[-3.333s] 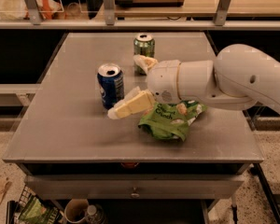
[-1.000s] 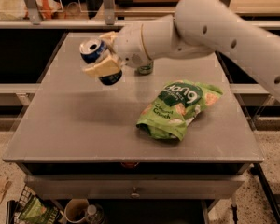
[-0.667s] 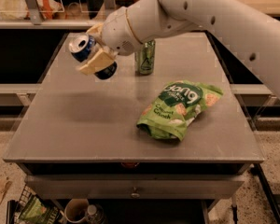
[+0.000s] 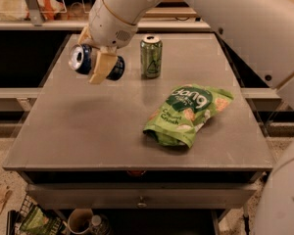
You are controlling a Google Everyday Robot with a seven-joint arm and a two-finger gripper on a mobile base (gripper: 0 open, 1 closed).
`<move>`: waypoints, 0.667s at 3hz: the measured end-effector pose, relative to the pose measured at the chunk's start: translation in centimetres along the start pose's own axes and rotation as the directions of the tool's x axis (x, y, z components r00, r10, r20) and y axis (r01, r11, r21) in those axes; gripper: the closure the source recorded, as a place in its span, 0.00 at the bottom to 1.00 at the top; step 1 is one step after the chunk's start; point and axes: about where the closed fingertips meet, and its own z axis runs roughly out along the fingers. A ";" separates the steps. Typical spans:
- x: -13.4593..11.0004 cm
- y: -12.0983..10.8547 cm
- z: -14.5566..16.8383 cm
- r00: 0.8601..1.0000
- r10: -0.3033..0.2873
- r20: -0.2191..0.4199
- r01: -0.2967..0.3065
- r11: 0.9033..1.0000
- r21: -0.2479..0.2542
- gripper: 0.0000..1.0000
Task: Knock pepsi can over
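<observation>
The pepsi can (image 4: 86, 60) is dark blue with a silver top. It is held in the air above the table's left part, tipped on its side with its top facing left. My gripper (image 4: 99, 58) is shut on the pepsi can, with one cream finger (image 4: 100, 67) across its front. The white arm comes in from the upper right.
A green can (image 4: 151, 56) stands upright at the back middle of the grey table (image 4: 88, 131). A green snack bag (image 4: 188, 113) lies right of centre. Shelving runs behind the table. A basket and a cup sit on the floor below the front edge.
The gripper took hold of the pepsi can, lifted it off the table and carried it left and back. The can now lies sideways in the grip. The green can and bag have not moved.
</observation>
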 end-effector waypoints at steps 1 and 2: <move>1.5 2.1 0.1 0.986 -0.086 -0.143 0.074 0.993 -0.089 1.00; 2.9 4.0 0.8 0.966 -0.131 -0.224 0.103 0.986 -0.131 1.00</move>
